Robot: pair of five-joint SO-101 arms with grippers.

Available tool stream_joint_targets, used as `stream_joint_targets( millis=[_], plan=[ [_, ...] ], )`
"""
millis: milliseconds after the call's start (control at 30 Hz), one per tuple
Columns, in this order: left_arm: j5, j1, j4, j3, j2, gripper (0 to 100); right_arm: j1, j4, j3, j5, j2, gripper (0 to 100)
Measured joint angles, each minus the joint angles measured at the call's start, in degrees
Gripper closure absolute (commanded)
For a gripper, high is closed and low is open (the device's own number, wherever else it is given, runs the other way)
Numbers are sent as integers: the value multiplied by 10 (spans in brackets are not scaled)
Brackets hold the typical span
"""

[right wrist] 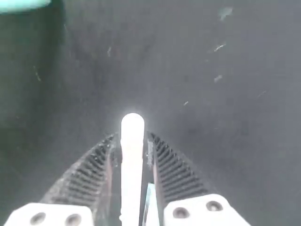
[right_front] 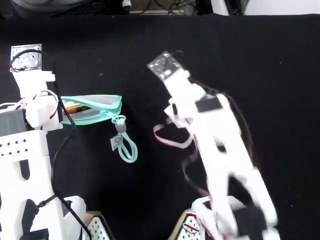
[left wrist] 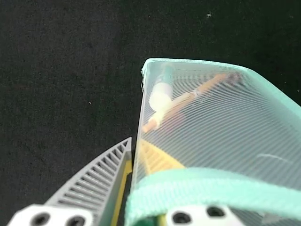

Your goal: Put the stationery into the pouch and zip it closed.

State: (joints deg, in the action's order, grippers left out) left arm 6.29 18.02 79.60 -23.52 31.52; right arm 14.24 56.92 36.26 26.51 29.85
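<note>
Black table [right_front: 260, 60] with teal pouch [right_front: 95, 112], cord loop [right_front: 128, 147]

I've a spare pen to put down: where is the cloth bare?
The widest bare cloth lies right of the right arm, and a strip runs along the far edge beyond the pouch. Crowded: the pouch's loop, left arm and pink wires.

The left arm [right_front: 27, 145] hides one end of the pouch [right_front: 97, 106].

A robotics lab bench: black-draped table [right_front: 280, 60], cables [right_front: 165, 6] trailing behind.
</note>
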Motion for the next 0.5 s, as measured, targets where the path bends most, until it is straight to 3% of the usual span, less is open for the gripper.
stream_joint_targets(
  millis=[267,500],
  plan=[
    [0,0,0,0,0,970,152,-16,50,-60,382,986],
    [0,0,0,0,0,970,268,-138,52,-63,502,985]
  ],
)
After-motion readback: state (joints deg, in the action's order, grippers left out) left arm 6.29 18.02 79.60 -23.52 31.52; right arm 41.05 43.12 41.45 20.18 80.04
